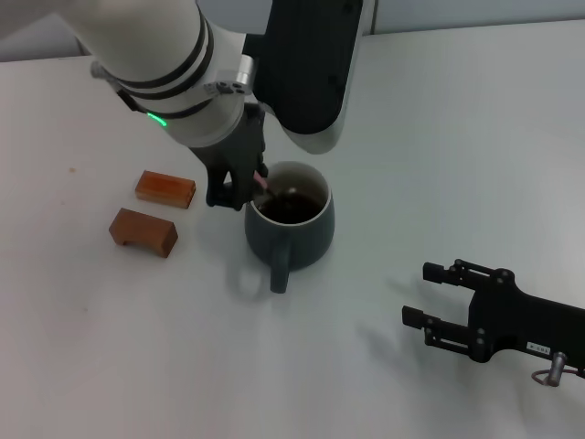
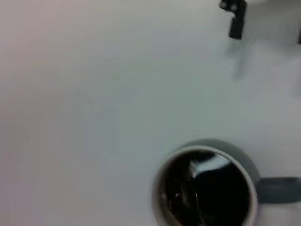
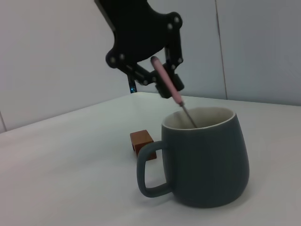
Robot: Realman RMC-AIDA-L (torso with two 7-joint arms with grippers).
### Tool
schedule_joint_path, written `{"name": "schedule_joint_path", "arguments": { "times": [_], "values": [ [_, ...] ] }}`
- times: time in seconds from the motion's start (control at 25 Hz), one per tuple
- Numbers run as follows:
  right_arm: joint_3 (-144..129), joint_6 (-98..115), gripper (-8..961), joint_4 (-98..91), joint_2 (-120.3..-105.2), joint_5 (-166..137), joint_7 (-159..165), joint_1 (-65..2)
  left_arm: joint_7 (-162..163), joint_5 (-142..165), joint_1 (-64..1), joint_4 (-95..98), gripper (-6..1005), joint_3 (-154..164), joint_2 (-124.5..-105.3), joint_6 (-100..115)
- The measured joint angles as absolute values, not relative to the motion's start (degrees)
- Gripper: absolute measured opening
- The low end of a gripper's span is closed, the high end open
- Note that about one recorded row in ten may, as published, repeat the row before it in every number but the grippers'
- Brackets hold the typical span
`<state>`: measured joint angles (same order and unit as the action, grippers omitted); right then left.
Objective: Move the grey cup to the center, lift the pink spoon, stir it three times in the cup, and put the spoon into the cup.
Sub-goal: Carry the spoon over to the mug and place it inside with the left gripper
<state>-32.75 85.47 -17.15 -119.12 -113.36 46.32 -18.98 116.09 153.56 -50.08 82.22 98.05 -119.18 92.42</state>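
The grey cup (image 1: 302, 240) stands upright near the middle of the white table, handle toward me, with dark liquid inside. It also shows in the left wrist view (image 2: 251, 165) and the right wrist view (image 3: 207, 162). My left gripper (image 1: 241, 190) hangs at the cup's left rim and is shut on the pink spoon (image 1: 262, 182). In the right wrist view the left gripper (image 3: 163, 81) holds the pink spoon (image 3: 167, 84) tilted, its metal end dipping inside the cup. My right gripper (image 1: 419, 294) is open and empty, low at the right, apart from the cup.
Two brown wooden blocks (image 1: 165, 188) (image 1: 143, 231) lie to the left of the cup; one shows in the right wrist view (image 3: 142, 140). A right gripper finger (image 2: 235, 21) shows far off in the left wrist view.
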Motion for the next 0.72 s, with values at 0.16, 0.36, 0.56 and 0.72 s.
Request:
{"name": "schedule_joint_path", "arguments": {
  "times": [0.16, 0.36, 0.56, 0.72],
  "values": [
    [-32.73, 85.47, 710, -17.14, -119.10, -113.39, 46.32, -18.98, 116.07, 152.94, -50.10, 83.39, 159, 97.41, -119.18, 94.83],
    [-32.64, 85.45, 710, -17.14, -119.09, -113.50, 46.32, -18.98, 115.66, 150.02, -49.79, 85.14, 160, 97.13, -119.18, 96.13],
    [-32.69, 85.43, 710, -17.08, -119.09, -113.55, 46.31, -18.94, 115.64, 148.50, -49.59, 85.11, 161, 97.98, -119.18, 94.13],
    [-32.75, 85.43, 710, -17.04, -119.09, -113.56, 46.32, -18.88, 116.00, 149.26, -49.10, 84.70, 162, 98.70, -119.18, 91.41]
  ]
}}
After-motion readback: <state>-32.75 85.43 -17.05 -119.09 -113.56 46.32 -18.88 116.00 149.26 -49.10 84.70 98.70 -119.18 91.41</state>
